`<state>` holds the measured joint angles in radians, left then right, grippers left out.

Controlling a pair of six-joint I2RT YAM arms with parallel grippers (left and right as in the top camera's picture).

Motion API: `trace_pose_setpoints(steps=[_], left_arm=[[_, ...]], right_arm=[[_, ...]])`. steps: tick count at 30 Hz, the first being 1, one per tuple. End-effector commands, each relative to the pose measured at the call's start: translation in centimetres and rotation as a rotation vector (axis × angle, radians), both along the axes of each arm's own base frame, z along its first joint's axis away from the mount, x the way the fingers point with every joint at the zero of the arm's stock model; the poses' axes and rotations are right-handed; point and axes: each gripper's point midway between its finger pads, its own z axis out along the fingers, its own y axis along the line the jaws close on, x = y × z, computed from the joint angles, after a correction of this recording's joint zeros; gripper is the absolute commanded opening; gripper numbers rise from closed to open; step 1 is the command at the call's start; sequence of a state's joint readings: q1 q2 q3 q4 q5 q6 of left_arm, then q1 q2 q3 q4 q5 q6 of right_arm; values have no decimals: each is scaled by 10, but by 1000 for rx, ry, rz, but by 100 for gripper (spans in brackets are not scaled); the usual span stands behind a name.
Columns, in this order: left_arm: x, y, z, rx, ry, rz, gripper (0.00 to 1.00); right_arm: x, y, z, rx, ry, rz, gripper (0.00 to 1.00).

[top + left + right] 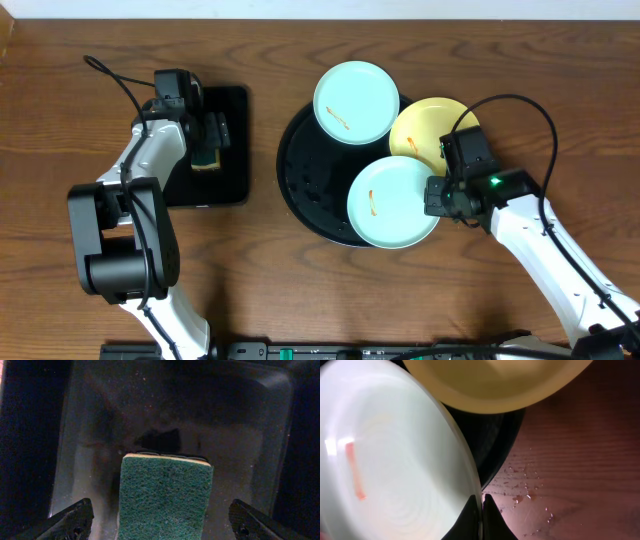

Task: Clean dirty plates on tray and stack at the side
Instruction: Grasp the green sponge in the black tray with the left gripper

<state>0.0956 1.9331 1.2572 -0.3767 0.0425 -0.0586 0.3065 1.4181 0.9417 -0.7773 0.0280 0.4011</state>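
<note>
Mint plate (pixel 392 200) rim pinched by right tool (pixel 481 510), overhanging tray (pixel 300 175) edge

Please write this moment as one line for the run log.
left pincer open over green rectangular sponge | right pincer shut on rim of nearest pale mint round plate

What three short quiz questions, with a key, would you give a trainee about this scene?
1. What lies between the open fingers of the left gripper?
A) a cup
B) a green sponge
C) a yellow plate

2. True or false: the far blue plate and the near blue plate are both free of orange smears.

3. Fill in the colour: the right gripper is shut on the rim of a ___ plate.

Key: 1 B. 2 False, each shows an orange smear. 3 blue; it is the near blue plate.
</note>
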Motion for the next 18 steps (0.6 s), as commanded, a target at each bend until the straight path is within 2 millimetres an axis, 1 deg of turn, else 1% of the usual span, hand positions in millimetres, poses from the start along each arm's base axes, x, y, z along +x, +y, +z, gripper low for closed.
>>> trace_pose_setpoints(steps=[1,5,11,12,15,18], left_arm=[[2,1,8,6,-16,8,87],[-2,0,0,2,7,7,87],[-7,0,-16,-1,43,6,86],[-7,0,-17,-1,43,7,85],[-7,0,-20,-2,49,7,76],[-14,-1,-27,-5,81,6,76]], right_arm=[[-3,1,-6,-5,7,-3,1],[2,3,-10,7,-22,-5,1],[3,3,-10,9,-29,-5,1],[3,3,-10,9,-29,-5,1],[3,3,-10,8,-28,-5,1],[2,3,-11,8,-27,-5,1]])
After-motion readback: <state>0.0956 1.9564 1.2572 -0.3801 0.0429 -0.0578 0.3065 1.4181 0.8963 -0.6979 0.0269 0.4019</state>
